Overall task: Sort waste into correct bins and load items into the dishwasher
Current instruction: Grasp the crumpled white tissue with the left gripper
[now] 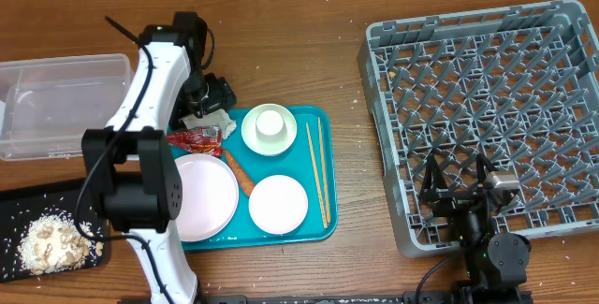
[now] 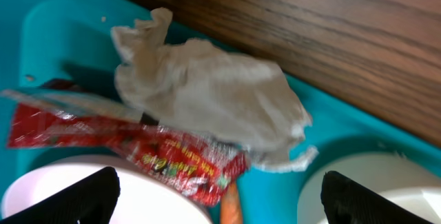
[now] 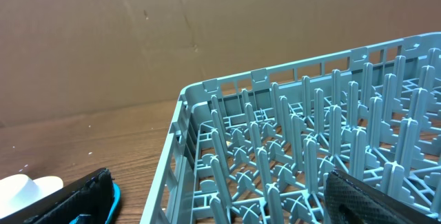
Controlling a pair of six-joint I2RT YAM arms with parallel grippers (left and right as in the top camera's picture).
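- The clear bin [image 1: 65, 61] sat at the counter's left edge, with the black tray [image 1: 28, 201] of food scraps in the near-left corner.
- The left hand [image 2: 222, 200] hung pointing down over the crumpled napkin [image 2: 207, 100], fingers spread wide and holding nothing.
- The napkin lay mid-counter on the far-left corner of the teal tray [image 1: 298, 117], touching the red wrapper [image 2: 158, 155]. I'd drop straight down and pinch only the bunched paper, so the wrapper doesn't come along.
- The right hand [image 1: 459, 180] was held up at the near edge of the dish rack [image 1: 468, 61], on the counter's right side, open and empty.
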